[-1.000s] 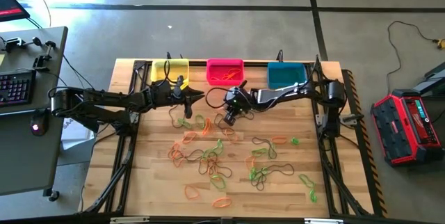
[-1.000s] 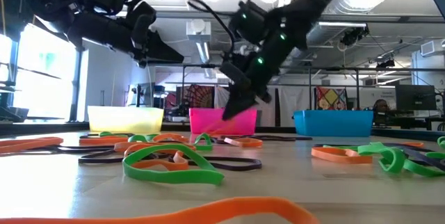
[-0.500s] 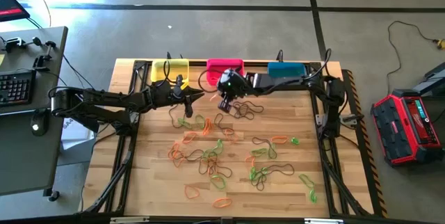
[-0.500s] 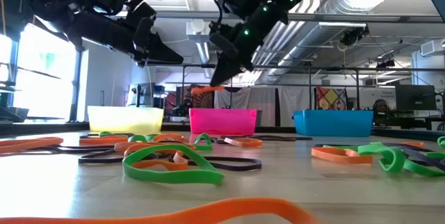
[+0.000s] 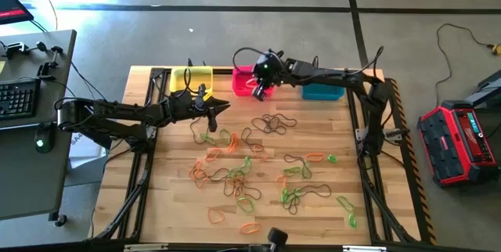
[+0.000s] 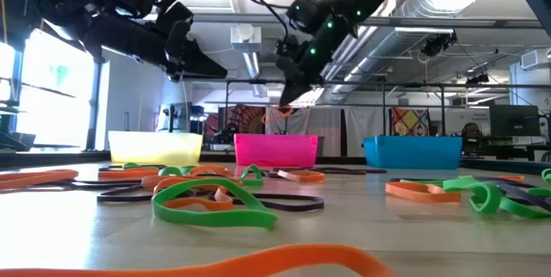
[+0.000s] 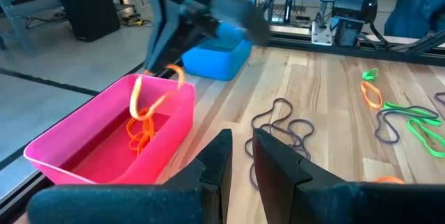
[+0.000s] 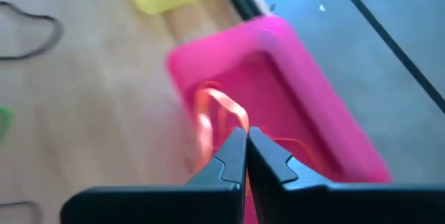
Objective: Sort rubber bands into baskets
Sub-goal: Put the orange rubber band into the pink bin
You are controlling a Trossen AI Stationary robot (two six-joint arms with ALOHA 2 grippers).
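Dangling from the right gripper: one orange rubber band, pinched at its top, loop hanging slack, long axis roughly vertical. Directly beneath: the pink basket, already holding a few orange bands on its floor. Lower end of the held loop above the rim, inside the basket's outline as seen from the right wrist; from the left wrist view, nearer the rim on the blue basket's side than the middle. Right fingers pressed together on the band, no gap visible between the tips.

Judged step: release over the pink basket. Key relation: band straight below the fingertips, basket straight below the band, so a plain opening likely enough, though a floppy loop may cling to one finger or catch the rim.

Left gripper hovering over the table near the yellow basket, fingers nearly together, slim gap between them, nothing seen held. Blue basket on the far side of the pink one, partly under the right arm.

Further out on the wooden table: loose rubber bands, green, orange and dark, scattered and tangled, well apart from the baskets. Right arm clearly nearer the pink basket; left arm nearer the yellow one.
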